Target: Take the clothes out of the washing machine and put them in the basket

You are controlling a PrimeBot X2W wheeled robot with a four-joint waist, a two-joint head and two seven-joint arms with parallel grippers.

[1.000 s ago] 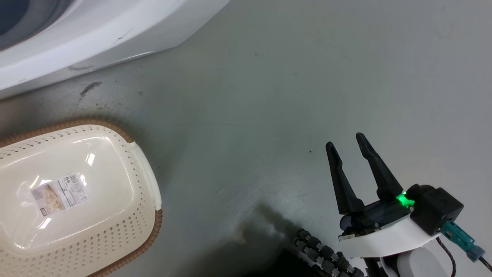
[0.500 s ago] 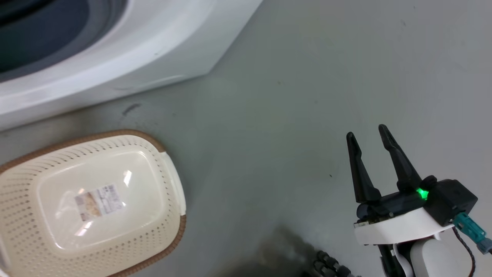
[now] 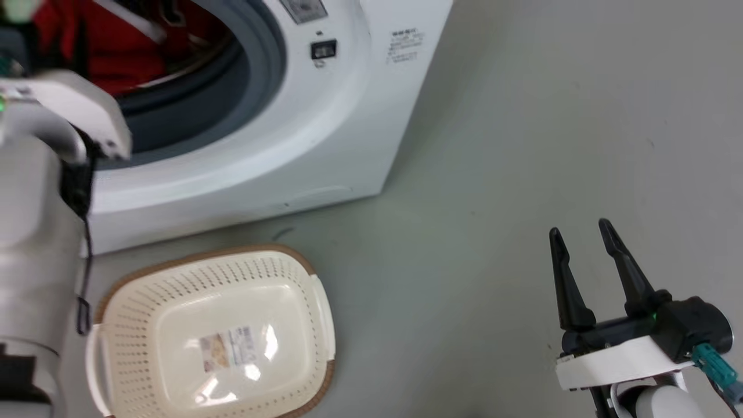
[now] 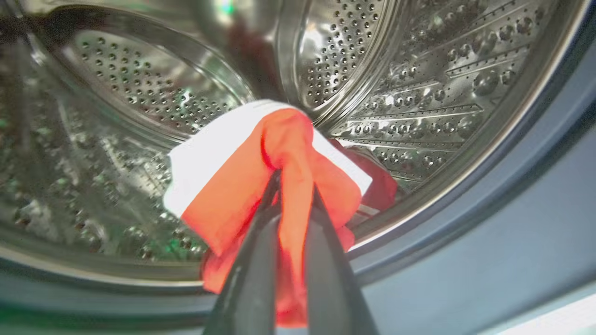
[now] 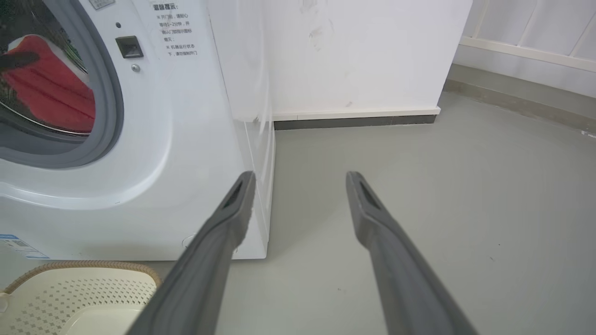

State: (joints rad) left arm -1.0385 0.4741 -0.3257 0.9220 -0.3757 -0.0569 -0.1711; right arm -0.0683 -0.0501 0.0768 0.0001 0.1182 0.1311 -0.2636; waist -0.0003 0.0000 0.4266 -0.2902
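Chinese notice [image 5: 176, 29] on washing machine [image 5: 186, 139], too small to read, basket [image 3: 174, 278] sticker [image 3: 227, 348] illegible

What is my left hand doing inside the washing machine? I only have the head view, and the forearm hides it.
Observer: The left wrist view shows the left hand shut on a red garment that has a white band.
Operator: Anything else in there?
Observer: Yes, more red fabric lies low against the steel drum, behind the held piece.
Operator: What's further back, off to the right?
Observer: The right wrist view shows a white wall with a dark baseboard behind the washing machine.
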